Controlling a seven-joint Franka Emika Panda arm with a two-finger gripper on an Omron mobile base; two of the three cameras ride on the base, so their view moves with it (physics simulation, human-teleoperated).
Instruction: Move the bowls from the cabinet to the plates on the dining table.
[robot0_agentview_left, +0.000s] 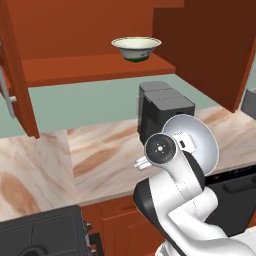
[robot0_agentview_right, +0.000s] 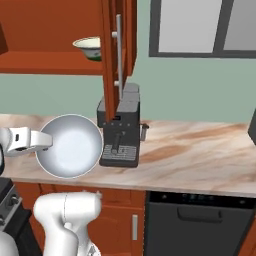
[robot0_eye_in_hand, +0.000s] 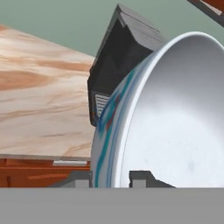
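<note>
Gripper (robot0_eye_in_hand: 111, 177) jaws clamped on the pale bowl's (robot0_eye_in_hand: 175, 118) rim (bowl tipped on edge)

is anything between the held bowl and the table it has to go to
Cannot tell: the gripper holds the grey bowl tipped on edge over the counter, beside the coffee machine. No plates are in view.

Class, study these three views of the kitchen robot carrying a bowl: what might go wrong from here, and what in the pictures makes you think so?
1. The gripper pinches the pale grey-blue bowl only by its rim, tipped on edge; it might slip or swing.
2. The coffee machine stands close behind the bowl, so a careless swing could knock it.
3. The open cabinet door hangs just above; lifting the bowl could strike it. The cream bowl remains on the shelf.
</note>
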